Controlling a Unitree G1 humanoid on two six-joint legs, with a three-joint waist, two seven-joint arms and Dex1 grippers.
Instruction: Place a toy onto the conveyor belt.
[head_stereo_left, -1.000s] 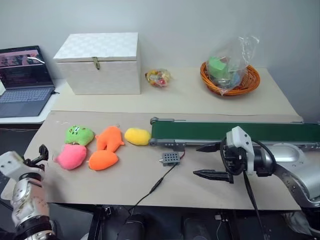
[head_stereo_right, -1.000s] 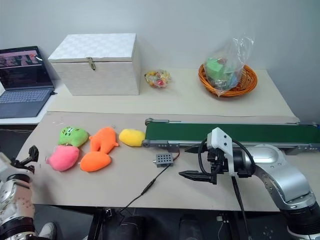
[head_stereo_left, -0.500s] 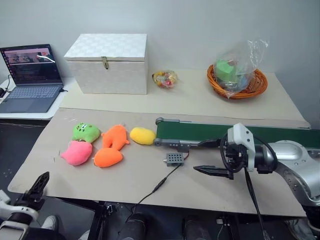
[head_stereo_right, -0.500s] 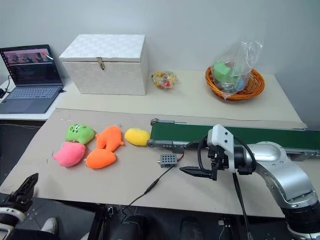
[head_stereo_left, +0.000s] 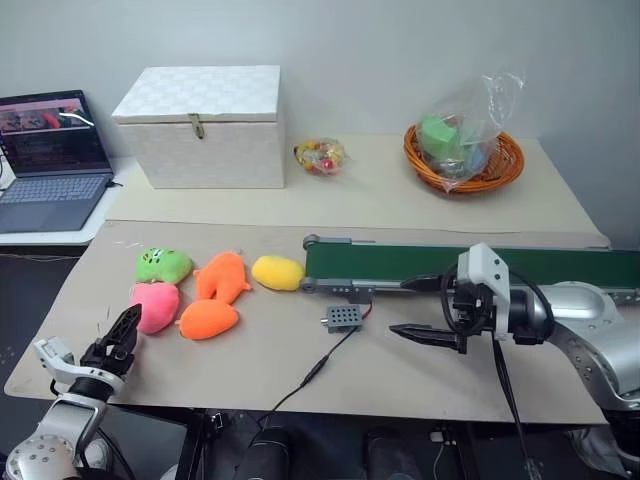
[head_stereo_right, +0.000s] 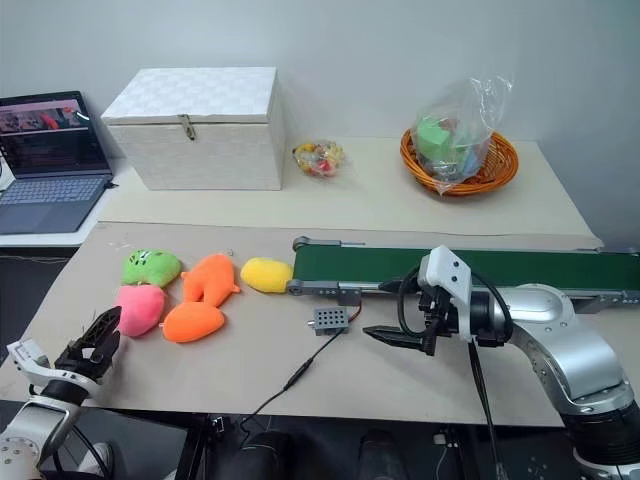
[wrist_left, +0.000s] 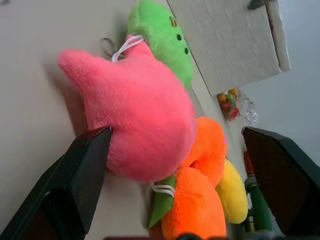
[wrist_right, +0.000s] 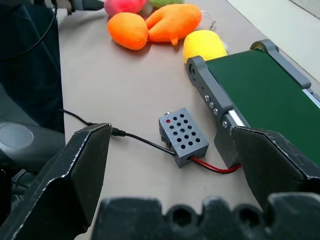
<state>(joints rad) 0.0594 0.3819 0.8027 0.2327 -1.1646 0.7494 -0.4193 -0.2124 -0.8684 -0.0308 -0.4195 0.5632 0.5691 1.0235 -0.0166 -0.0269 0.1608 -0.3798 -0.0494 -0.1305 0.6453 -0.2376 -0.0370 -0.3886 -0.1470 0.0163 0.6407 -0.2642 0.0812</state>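
The toy (head_stereo_left: 155, 305), a bright pink plush, lies at the front left of the table. In the left wrist view the toy (wrist_left: 140, 110) sits close ahead. My left gripper (head_stereo_left: 122, 330) is open at the table's front-left edge. It points level at the toy from just in front, with nothing between its fingers. The conveyor belt (head_stereo_left: 450, 265), dark green in a grey frame, runs along the right half of the table. My right gripper (head_stereo_left: 400, 308) hovers open and empty in front of the belt's left end.
A green plush (head_stereo_left: 163, 266), two orange plushes (head_stereo_left: 222, 277) and a yellow plush (head_stereo_left: 276, 272) crowd the pink one. A grey control box (head_stereo_left: 343, 317) with a black cable lies near the belt. A white chest (head_stereo_left: 200, 125), a laptop (head_stereo_left: 45, 160), a candy bag (head_stereo_left: 319, 155) and an orange basket (head_stereo_left: 462, 150) stand behind.
My left gripper dipped below the table's left edge, then came back up to the right and rolled, ending just in front of the pink toy. The camera shifted. The right gripper stayed put.
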